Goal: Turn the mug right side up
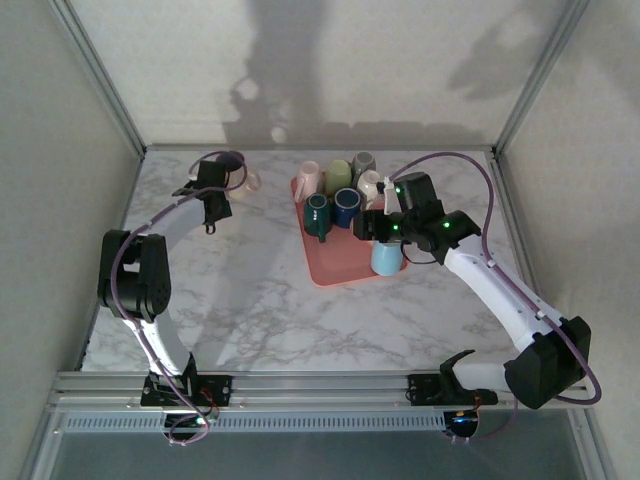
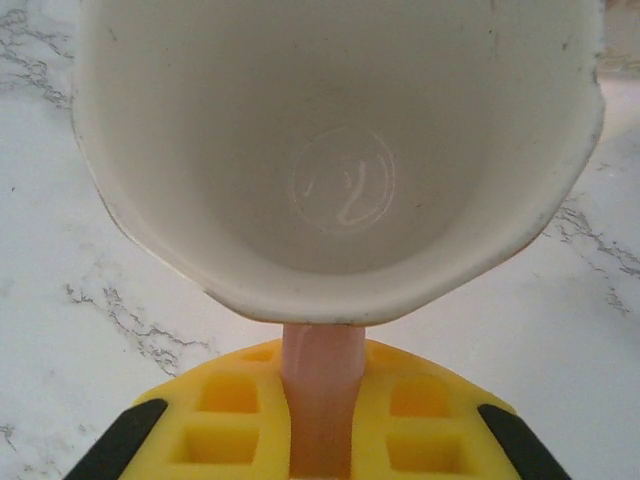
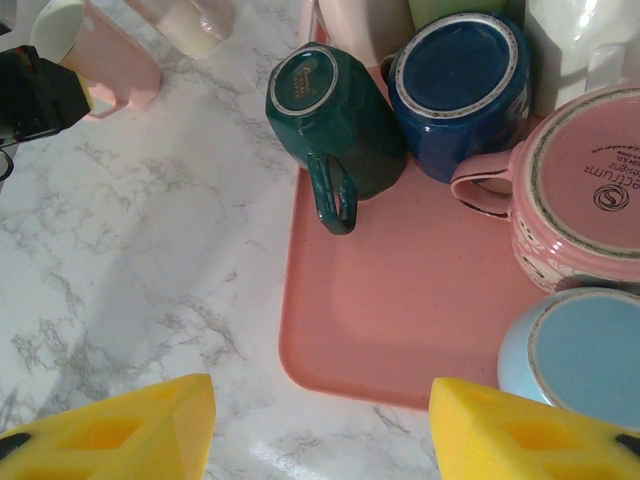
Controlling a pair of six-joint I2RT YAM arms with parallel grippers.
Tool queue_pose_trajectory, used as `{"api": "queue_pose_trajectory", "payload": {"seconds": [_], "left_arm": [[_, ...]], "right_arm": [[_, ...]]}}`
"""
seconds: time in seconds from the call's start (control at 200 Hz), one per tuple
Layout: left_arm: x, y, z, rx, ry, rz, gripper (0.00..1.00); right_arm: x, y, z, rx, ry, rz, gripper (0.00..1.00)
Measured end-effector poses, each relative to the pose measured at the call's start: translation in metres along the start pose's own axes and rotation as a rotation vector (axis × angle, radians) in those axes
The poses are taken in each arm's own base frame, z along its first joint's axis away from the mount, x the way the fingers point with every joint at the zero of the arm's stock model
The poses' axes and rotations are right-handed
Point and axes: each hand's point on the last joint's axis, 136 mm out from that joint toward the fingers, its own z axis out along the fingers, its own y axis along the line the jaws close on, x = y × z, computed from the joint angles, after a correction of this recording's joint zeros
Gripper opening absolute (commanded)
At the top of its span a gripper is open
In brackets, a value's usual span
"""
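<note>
A pink mug (image 1: pixel 244 183) with a white inside (image 2: pixel 340 180) is at the back left of the marble table. My left gripper (image 1: pixel 222 193) (image 2: pixel 320 400) is shut on its pink handle (image 2: pixel 320 400), and the mug's open mouth faces the left wrist camera. In the right wrist view the same mug (image 3: pixel 115 60) lies at the top left beside the left gripper's black body (image 3: pixel 35 90). My right gripper (image 1: pixel 372 228) (image 3: pixel 320 440) hangs open over the near left corner of the pink tray (image 3: pixel 400 320), with nothing between its yellow fingers (image 3: pixel 120 430).
On the tray (image 1: pixel 335 262) stand several upside-down mugs: dark green (image 3: pixel 330 120), dark blue (image 3: pixel 460 90), pink (image 3: pixel 585 190) and light blue (image 3: pixel 580 360), with more behind them (image 1: pixel 340 173). Bare marble (image 1: pixel 250 300) lies left of and in front of the tray.
</note>
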Motion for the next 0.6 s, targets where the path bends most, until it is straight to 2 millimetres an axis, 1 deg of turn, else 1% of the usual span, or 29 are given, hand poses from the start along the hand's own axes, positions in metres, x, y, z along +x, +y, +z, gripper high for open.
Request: {"api": "queue_pose_trajectory", "payload": {"seconds": [0.07, 0.17, 0.235, 0.335, 0.456, 0.526, 0.601], "left_arm": [[-0.001, -0.001, 0.0, 0.003, -0.004, 0.001, 0.15], [-0.002, -0.002, 0.0, 0.007, -0.007, 0.006, 0.27], [-0.007, -0.003, 0.0, 0.014, -0.027, 0.002, 0.34], [-0.013, -0.005, -0.001, 0.024, -0.051, -0.008, 0.39], [-0.015, -0.005, -0.004, 0.027, -0.058, -0.014, 0.44], [-0.015, -0.003, -0.01, 0.035, -0.064, -0.017, 0.47], [-0.014, -0.001, -0.023, 0.059, -0.072, -0.027, 0.49]], "right_arm": [[0.0, 0.0, 0.0, 0.0, 0.0, 0.0, 0.61], [0.0, 0.0, 0.0, 0.0, 0.0, 0.0, 0.63], [0.0, 0.0, 0.0, 0.0, 0.0, 0.0, 0.63], [0.0, -0.001, 0.0, 0.004, -0.001, -0.001, 0.64], [-0.001, -0.004, -0.001, 0.018, -0.008, -0.002, 0.65], [-0.001, -0.008, -0.004, 0.039, -0.011, -0.001, 0.64], [-0.001, -0.014, -0.009, 0.071, -0.012, -0.006, 0.64]]}}
